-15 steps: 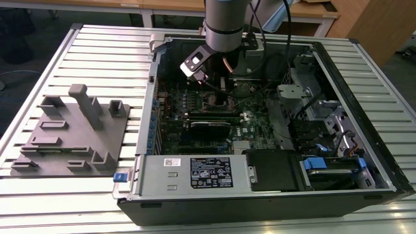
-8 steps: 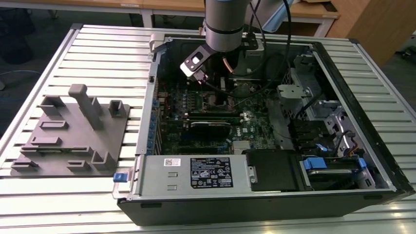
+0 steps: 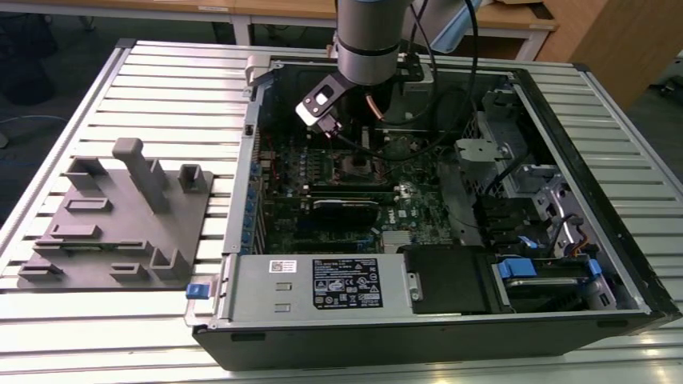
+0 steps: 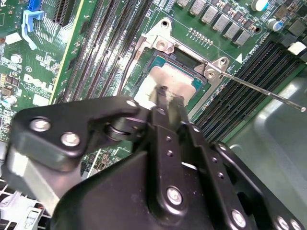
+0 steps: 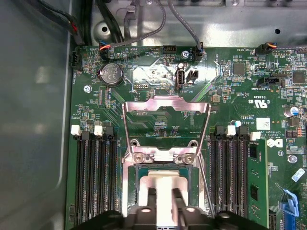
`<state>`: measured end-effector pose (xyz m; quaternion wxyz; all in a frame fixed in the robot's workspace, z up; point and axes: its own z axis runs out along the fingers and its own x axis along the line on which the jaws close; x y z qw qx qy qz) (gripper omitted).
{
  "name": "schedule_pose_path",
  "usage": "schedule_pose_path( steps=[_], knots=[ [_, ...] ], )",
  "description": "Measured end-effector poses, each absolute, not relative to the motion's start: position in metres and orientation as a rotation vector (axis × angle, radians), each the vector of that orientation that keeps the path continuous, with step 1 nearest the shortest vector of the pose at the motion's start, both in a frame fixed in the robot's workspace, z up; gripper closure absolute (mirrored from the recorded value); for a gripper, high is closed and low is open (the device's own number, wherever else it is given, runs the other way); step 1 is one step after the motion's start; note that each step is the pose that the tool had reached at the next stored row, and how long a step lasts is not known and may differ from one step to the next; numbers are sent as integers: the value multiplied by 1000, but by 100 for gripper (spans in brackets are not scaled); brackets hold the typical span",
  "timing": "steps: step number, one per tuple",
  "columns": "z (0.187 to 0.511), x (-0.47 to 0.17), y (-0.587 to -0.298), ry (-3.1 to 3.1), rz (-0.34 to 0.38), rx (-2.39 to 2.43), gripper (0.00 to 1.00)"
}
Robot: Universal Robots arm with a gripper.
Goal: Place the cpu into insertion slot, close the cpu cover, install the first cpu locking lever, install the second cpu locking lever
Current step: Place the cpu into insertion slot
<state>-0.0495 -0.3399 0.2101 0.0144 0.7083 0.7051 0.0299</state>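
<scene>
One black pincer (image 5: 164, 191), narrowly parted and empty, hovers over the silvery square cpu (image 5: 165, 181), at twelve o'clock on the exterior view's green motherboard (image 3: 283, 210).

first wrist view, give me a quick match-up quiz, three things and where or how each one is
Things:
1. cpu
2. cpu cover
3. gripper

States:
a. swung open, off the socket
b. poised right over the chip's silvery top
c. seated in the insertion slot

Pairs: 1-c, 2-a, 3-b
</scene>
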Motion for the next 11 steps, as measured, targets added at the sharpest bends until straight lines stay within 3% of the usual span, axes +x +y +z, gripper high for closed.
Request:
schedule_pose_path(
  steps=[2, 4, 11],
  knots=[
    [210, -50, -340, 2195, 93, 2205, 85],
    [210, -50, -340, 2195, 93, 2205, 89],
    [210, -50, -340, 2195, 93, 2205, 89]
  ],
)
